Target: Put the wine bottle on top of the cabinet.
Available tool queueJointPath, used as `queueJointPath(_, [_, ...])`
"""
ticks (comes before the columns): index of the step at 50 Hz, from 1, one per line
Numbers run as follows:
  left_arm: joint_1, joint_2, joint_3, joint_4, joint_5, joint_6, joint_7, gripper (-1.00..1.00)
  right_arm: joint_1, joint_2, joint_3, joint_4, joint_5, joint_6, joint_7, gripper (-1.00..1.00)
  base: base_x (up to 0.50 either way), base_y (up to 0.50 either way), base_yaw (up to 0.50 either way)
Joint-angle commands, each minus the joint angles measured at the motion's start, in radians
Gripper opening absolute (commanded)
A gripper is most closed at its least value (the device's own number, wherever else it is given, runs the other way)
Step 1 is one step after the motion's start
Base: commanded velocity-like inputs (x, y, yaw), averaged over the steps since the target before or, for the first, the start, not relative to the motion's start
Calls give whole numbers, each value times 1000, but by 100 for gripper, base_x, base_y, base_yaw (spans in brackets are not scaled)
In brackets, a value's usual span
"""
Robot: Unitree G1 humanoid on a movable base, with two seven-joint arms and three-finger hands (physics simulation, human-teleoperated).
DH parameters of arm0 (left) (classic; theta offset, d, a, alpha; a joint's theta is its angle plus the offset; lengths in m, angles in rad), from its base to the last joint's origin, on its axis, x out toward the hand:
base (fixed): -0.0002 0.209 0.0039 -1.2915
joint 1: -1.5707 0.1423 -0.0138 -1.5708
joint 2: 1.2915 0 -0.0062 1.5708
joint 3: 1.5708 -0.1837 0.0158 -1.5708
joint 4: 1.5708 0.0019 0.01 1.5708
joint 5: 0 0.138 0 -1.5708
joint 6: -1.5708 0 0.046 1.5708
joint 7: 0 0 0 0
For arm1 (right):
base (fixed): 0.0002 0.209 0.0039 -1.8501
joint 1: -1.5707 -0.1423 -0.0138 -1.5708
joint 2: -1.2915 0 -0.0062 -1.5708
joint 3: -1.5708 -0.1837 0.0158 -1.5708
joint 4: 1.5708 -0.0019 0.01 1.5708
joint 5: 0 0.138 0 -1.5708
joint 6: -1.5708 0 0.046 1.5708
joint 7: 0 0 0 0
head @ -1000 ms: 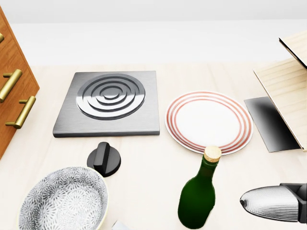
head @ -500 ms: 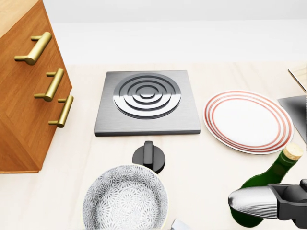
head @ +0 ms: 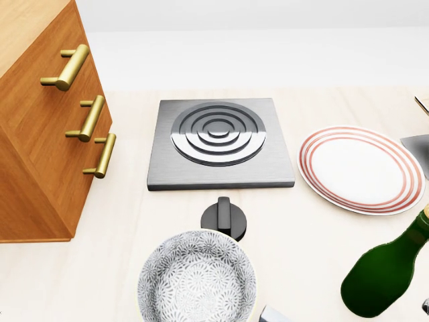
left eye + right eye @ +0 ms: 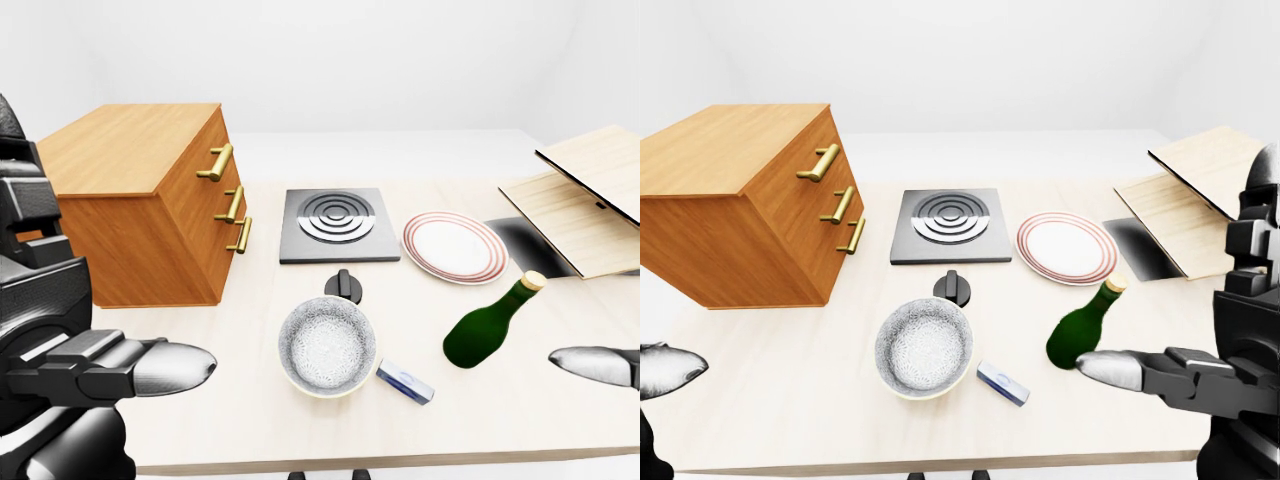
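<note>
A simulated kitchen: a pale wooden table (image 4: 250, 420) carries a hob (image 3: 221, 142) with its knob (image 3: 225, 219), a striped plate (image 3: 362, 169), a patterned bowl (image 4: 327, 346), a wine bottle (image 4: 487, 326) and a drawer cabinet (image 4: 140, 200), against bare white walls.

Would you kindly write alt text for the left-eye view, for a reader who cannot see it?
A green wine bottle stands upright on a pale table, unheld, a robot hand beside it at right. A wooden cabinet stands at left; between them sit a hotplate, striped plate and patterned bowl.
</note>
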Motion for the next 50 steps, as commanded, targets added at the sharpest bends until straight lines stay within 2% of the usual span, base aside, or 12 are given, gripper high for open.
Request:
queueJointPath(1, [13,-48,-16,0,66,0,-55,100,204,-116,-220,-1,296,0,-67,100,0,0,0])
queueJointPath(9, [10,-52,-8,0,69,0,-63,100,218,-96,-240,-1,297,0,-46,100,0,0,0])
queueJointPath(16, [15,-90,-10,0,115,0,-106,100,225,-69,-256,-1,286,0,-17,100,0,0,0])
queueJointPath(20, [8,-93,-1,0,116,0,-112,100,220,-33,-261,-1,257,0,18,100,0,0,0])
queueJointPath(31, [19,-110,-11,1,140,0,-129,100,198,160,-303,-1,128,0,213,100,0,0,0])
queueJointPath(42, [23,-122,-24,2,163,0,-140,100,58,412,-363,3,-146,0,511,100,0,0,0])
queueJointPath(45, [25,-126,-17,6,165,0,-149,100,38,436,-383,19,-177,0,553,100,0,0,0])
queueJointPath(50, [23,-127,-16,2,166,0,-148,100,35,463,-357,89,-250,0,598,100,0,0,0])
